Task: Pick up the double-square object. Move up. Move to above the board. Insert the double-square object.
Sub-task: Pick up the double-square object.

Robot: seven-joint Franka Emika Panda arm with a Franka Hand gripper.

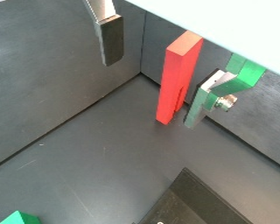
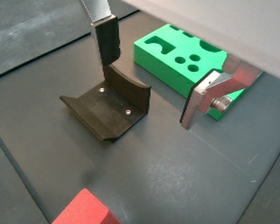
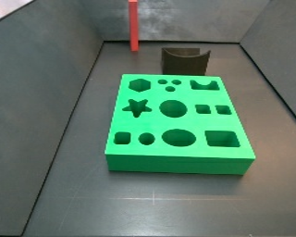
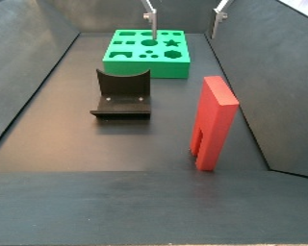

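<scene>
The double-square object (image 1: 178, 77) stands upright on end beyond my fingers (image 1: 112, 42), untouched; my gripper (image 1: 160, 74) hangs spread and empty (probably high), for a clear descent.

No text, label, brand or number can be read on anything.

From above, the hand (image 2: 160, 74) hangs open and empty over the dark floor (image 2: 201, 184), one finger (image 2: 105, 39) above the dark notched block (image 2: 108, 107), the second finger (image 2: 213, 96) beside the green board (image 2: 178, 57). A corner of the red-orange double-square object (image 2: 87, 211) shows at the frame's edge.
</scene>
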